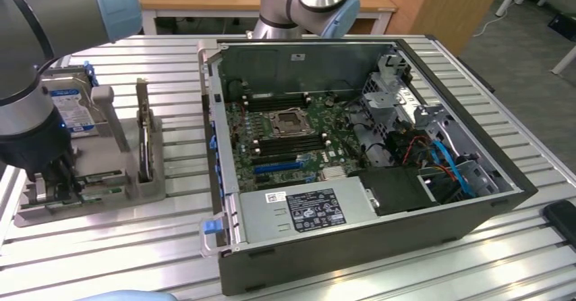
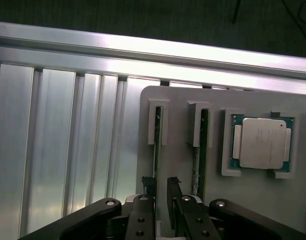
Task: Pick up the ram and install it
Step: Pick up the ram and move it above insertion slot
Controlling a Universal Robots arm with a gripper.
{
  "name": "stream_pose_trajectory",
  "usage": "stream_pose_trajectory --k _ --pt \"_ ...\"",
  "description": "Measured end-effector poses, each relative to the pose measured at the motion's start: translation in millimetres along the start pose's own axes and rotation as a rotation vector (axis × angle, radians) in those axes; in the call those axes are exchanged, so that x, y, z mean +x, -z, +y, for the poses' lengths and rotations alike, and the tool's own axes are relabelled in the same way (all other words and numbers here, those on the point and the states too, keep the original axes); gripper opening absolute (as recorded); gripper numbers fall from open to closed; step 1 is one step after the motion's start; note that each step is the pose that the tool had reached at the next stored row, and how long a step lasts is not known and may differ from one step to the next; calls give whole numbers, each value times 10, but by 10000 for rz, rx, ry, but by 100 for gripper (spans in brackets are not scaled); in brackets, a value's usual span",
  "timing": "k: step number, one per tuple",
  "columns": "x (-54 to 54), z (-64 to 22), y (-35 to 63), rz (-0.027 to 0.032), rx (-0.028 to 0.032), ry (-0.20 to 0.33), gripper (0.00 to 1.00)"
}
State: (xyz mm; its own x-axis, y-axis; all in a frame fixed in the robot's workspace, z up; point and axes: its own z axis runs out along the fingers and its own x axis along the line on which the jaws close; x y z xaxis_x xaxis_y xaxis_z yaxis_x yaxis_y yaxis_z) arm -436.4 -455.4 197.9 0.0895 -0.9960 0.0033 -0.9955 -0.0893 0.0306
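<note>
Two green ram sticks stand on edge in the slots of a grey holder point(image 2: 183, 102). My gripper point(image 2: 161, 183) is down over the end of the first ram point(image 2: 157, 145), one finger on each side of it, with a narrow gap still showing beside the stick. The second ram point(image 2: 203, 142) sits untouched in the neighbouring slot. In the exterior view my gripper point(image 1: 56, 192) is low over the holder's near end point(image 1: 90, 203), at the view's left. The motherboard point(image 1: 288, 132), with its dark memory slots, lies inside the open computer case point(image 1: 360, 179).
A square silver processor point(image 2: 260, 142) rests in its pocket beside the second ram. A hard drive point(image 1: 74, 105) with a blue-white label and a thin dark card point(image 1: 142, 132) stand upright in the holder. Everything sits on a slatted aluminium table point(image 1: 180, 65).
</note>
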Motion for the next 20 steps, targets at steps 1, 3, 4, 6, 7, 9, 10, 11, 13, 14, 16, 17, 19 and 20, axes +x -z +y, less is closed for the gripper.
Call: stream_pose_trajectory --k 1,3,4,6,7,9,10,11,13,14,16,17,19,20 --pt "12 1 -1 0 -1 1 24" --pt "26 2 -3 1 -2 2 24" --pt "26 2 -4 2 -3 1 24" --pt "26 2 -8 3 -4 1 24" --pt "27 2 -10 3 -5 2 24" --pt "27 2 -13 3 -5 2 24" --pt "27 2 -15 2 -4 2 24" --pt "27 1 -16 2 -3 2 24" --pt "27 1 -16 1 -2 2 24" --pt "27 1 -16 2 -2 3 24" --pt "27 -5 3 -12 -29 2 24" --pt "28 -5 11 -13 -30 3 24" --pt "29 -4 12 -12 -32 3 24" --pt "29 -4 12 -11 -31 3 24"
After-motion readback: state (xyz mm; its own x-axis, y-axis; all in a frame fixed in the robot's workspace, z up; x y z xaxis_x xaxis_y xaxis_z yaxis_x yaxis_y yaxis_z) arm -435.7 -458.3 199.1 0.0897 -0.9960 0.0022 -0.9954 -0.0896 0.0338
